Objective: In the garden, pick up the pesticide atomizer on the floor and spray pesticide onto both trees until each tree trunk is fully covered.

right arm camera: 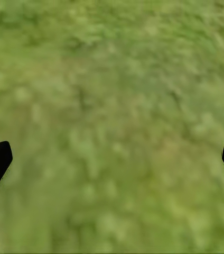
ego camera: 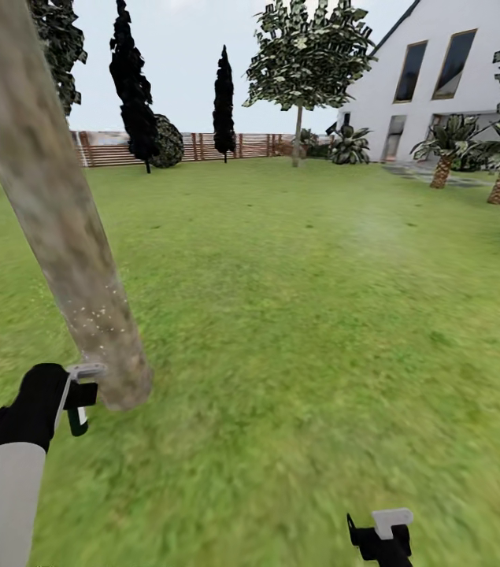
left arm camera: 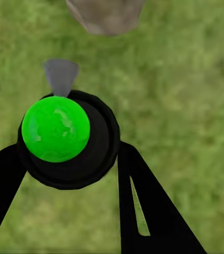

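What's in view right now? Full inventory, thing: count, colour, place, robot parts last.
near tree trunk: 1, beige-grey mottled, head view left, leaning across the picture, pale specks low on the bark
far tree: 1, green crown on slim trunk, by the house
columnar conifers: 2 clear, near-black, along the fence
fence: 1, brown slats, far edge of lawn
house: 1, white, dark windows, upper right
palms: 2, scaly brown trunks, right, before the house
lawn: green, everywhere
atomizer: 1, black body, bright green top, grey nozzle toward the trunk, in left gripper
left gripper: black, shut on atomizer
right gripper: black fingers wide apart over grass
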You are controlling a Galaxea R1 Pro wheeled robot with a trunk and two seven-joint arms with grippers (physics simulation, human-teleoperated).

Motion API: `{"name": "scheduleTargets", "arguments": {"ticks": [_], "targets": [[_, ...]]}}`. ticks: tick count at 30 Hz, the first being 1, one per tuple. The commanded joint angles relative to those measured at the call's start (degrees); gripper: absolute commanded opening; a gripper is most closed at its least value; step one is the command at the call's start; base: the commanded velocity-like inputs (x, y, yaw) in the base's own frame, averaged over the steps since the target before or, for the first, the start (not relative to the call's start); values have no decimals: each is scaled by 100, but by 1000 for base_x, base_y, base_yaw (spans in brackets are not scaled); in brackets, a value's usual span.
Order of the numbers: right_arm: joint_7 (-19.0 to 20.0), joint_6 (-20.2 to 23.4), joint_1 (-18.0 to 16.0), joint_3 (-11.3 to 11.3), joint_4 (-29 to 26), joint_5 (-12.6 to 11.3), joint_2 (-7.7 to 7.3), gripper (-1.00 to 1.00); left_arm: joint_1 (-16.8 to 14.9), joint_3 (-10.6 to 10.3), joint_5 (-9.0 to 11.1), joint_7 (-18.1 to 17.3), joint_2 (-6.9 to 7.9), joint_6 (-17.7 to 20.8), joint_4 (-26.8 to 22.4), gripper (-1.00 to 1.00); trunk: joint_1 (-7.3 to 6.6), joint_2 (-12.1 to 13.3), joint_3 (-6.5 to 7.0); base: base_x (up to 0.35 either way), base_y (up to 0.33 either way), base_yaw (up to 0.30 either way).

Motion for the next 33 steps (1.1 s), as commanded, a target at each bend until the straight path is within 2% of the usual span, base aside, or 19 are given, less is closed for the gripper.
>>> {"name": "scheduleTargets", "arguments": {"ticks": [1, 5, 18, 21, 24, 29, 33], "targets": [[-35, -16, -3, -26, 6, 62, 0, 100, -6, 8, -60, -56, -8, 16, -5, -100, 2, -2, -5, 263, -173, 250], [-35, -16, -3, -27, 6, 62, 0, 100, -6, 6, -60, -49, -43, 16, -4, -100, 2, -2, -5, 271, -168, 189], [-35, -15, 1, -27, 6, 62, -9, 100, -6, 6, -59, -56, -20, 7, -9, -100, 2, -2, -5, 152, -237, 4], [-35, -16, 0, -27, 6, 62, -4, 100, 143, 7, -62, -57, 8, -18, -3, -100, 2, -2, -5, 88, -270, 6], [-35, -16, 1, -22, 6, 62, 6, 100, 184, 13, -61, -57, 30, -38, -22, -100, 2, -2, -5, 95, -270, 188], [-35, -16, 1, -24, 6, 62, 7, 100, 187, -25, -68, -45, -31, -38, -5, -100, 2, -2, -5, 119, -270, 272], [-35, -16, 1, -26, 6, 62, 8, 100, 188, 1, -61, 125, -36, -43, -5, -100, 2, -2, -5, 142, -270, 277]]}}
